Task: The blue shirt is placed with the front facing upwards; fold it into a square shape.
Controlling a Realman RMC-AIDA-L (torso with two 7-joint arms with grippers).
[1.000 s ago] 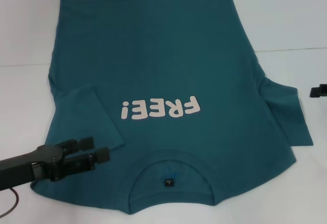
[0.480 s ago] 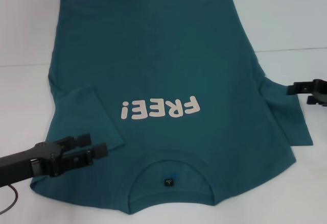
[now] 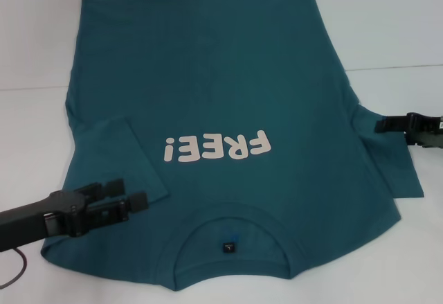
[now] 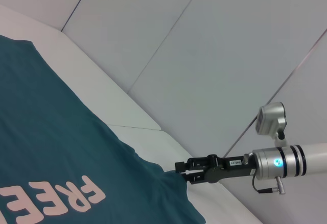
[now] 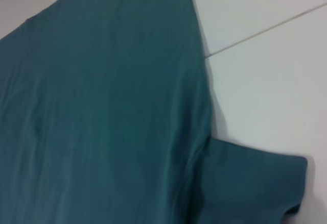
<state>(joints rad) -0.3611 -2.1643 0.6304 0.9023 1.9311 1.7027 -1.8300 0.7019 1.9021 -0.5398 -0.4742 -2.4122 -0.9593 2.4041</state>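
A smooth white tabletop [image 3: 387,27] is filling the scene, a thin seam line [image 3: 394,67] running across it, while pale grey panelled walls [image 4: 214,55] with dark joints are rising behind.

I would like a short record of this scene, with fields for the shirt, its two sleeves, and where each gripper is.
shirt: blue shirt lies flat on the white table, front up, collar nearest the robot
left sleeve: folded in over the body
right sleeve: spread out sideways on the table
left gripper: open, over the folded left sleeve near the shoulder
right gripper: at the right sleeve, near the armpit
fold progress: body not yet folded
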